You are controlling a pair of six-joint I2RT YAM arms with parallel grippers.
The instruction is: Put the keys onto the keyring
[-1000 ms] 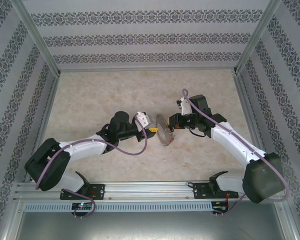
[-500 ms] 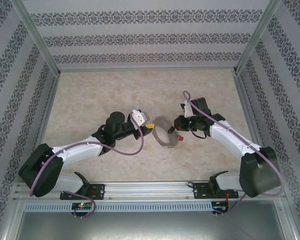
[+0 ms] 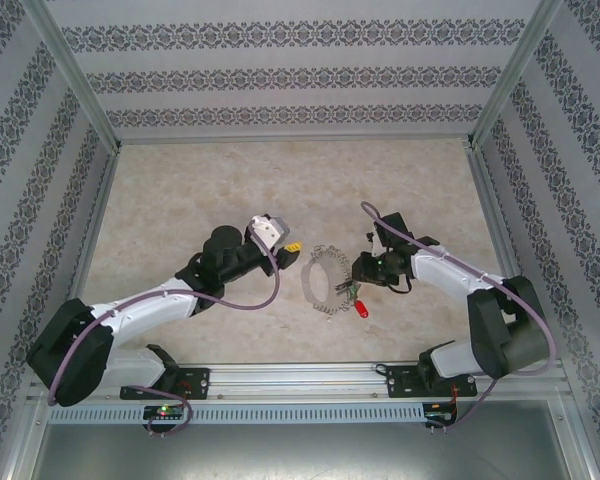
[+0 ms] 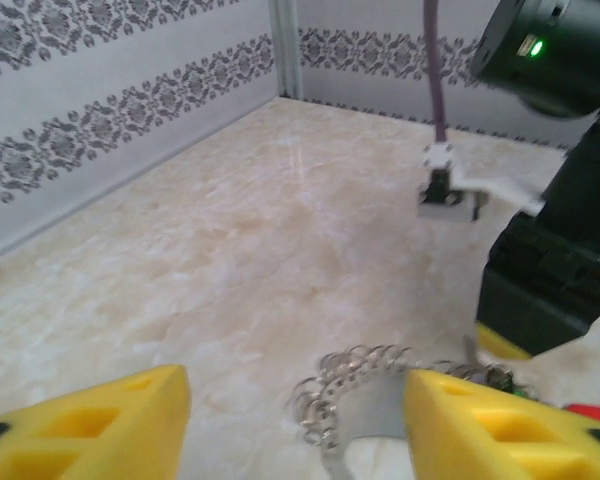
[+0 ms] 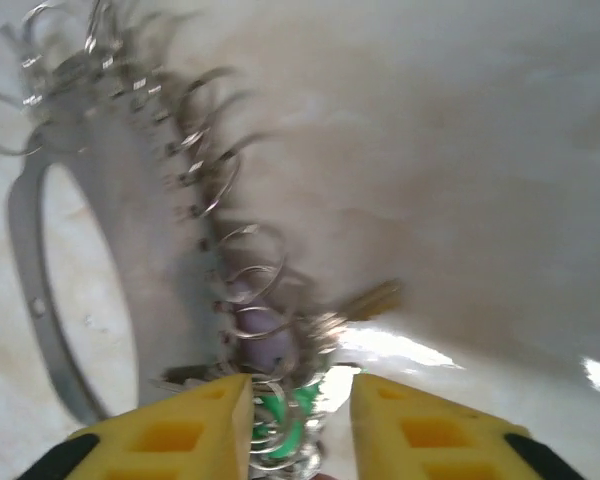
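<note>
The keyring [image 3: 324, 279], a large silvery loop with a bumpy edge, lies on the table between the two arms. A red-headed key [image 3: 361, 307] rests at its near right side. My left gripper [image 3: 292, 247] is open, just left of the ring and apart from it. In the left wrist view the keyring [image 4: 365, 388] lies close to the right yellow finger [image 4: 500, 430] of the left gripper [image 4: 295, 400]. My right gripper [image 3: 352, 284] is open over the ring's right edge. Between its fingers [image 5: 170, 435] sits a cluster of small wire rings [image 5: 280, 420] on the keyring [image 5: 100, 200], with a brass key blade [image 5: 375, 297] beyond.
The marble-patterned table [image 3: 180, 190] is walled by patterned panels on three sides. A metal rail [image 3: 300, 380] runs along the near edge. The right arm's black wrist [image 4: 560, 270] stands close in front of my left gripper.
The keyring was held up between both grippers; now it lies on the table. Both grippers have opened. The left arm has drawn back to the left and the right gripper has dropped lower.
</note>
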